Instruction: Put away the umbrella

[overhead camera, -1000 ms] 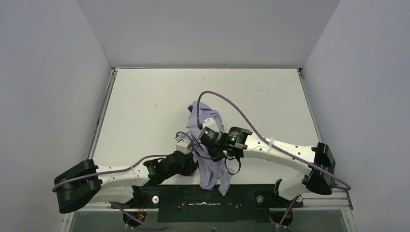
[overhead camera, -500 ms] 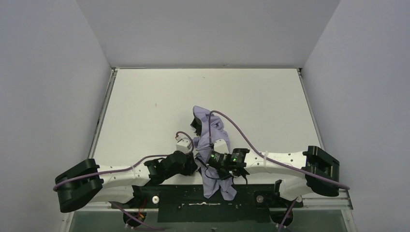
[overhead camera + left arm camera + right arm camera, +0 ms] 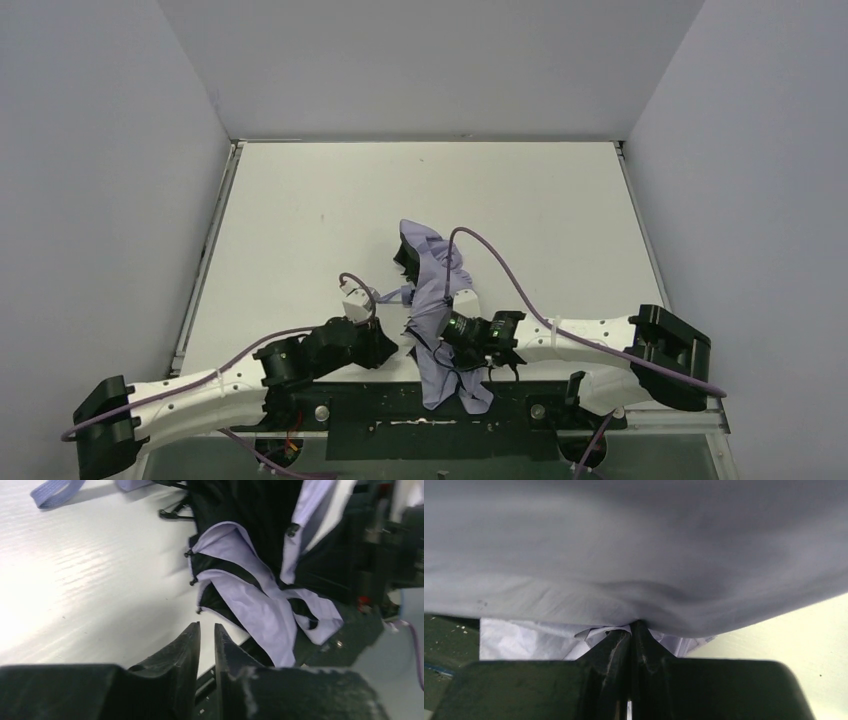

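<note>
The umbrella (image 3: 432, 285) is lying crumpled at the middle of the near edge of the desk (image 3: 300, 220), with one end hanging over it. The right hand (image 3: 631, 627) is squeezing shut on just thin cloth, which could slip out or tear. The left hand (image 3: 206, 627) is sitting open only a crack and holding nothing, so the umbrella could slide off the desk.
</note>
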Available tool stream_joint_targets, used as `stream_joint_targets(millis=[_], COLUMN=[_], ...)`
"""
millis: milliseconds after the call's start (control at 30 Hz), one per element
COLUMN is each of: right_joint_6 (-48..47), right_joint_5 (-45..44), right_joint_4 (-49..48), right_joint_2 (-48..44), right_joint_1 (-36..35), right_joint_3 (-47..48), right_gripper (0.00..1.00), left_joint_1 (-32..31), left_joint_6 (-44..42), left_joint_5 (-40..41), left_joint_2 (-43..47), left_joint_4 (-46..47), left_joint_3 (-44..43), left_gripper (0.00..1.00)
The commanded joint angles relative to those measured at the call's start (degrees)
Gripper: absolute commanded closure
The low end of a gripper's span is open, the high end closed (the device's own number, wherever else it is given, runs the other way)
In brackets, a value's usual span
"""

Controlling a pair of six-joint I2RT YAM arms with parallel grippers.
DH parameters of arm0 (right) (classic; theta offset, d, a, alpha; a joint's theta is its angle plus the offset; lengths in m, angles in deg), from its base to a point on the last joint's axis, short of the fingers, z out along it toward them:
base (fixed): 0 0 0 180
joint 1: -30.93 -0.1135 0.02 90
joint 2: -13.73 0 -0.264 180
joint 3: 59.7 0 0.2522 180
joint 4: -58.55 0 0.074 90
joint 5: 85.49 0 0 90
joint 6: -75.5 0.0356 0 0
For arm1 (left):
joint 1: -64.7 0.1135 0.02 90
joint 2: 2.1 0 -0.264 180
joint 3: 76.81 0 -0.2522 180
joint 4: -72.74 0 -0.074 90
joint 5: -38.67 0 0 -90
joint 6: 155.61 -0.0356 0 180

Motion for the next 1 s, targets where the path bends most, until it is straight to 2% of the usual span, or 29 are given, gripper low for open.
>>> stream_joint_targets(millis=[0, 67, 300, 467, 633, 833, 967], right_joint_6=[1.41, 1.33, 0.70, 0.70, 0.28, -0.92, -1.99], right_joint_5=[1.71, 1.84, 2.50, 3.03, 3.24, 4.09, 5.94], right_joint_4=[-5.76, -6.45, -6.99, -7.17, -6.90, -6.99, -8.08], right_joint_2=[-1.70, -1.76, -1.09, -0.94, -0.81, -0.13, 0.27], right_joint_1=[2.08, 2.78, 3.50, 3.77, 4.04, 4.00, 3.99], right_joint_3=[-2.63, -3.02, -3.14, -3.40, -3.19, -2.87, -3.31], right_gripper=[1.00, 1.00, 1.00, 1.00, 1.00, 1.00, 1.00], left_joint_1=[-0.54, -0.58, -0.68, -0.85, -0.95, -0.69, 0.55], left_joint_6=[3.23, 3.71, 2.77, 2.78, 3.19, 4.35, 4.41], left_joint_5=[-7.66, -10.28, -14.61, -14.66, -12.65, -3.27, 1.57], left_joint_2=[3.73, 2.06, -13.32, -22.62, -26.10, -26.08, -28.44], left_joint_4=[-2.76, -0.63, 11.20, 15.02, 13.00, 2.28, 2.02], left_joint_3=[1.73, 2.14, -1.13, -3.81, -6.09, -8.28, -8.45], left_gripper=[0.92, 0.99, 1.00, 1.00, 1.00, 1.00, 1.00])
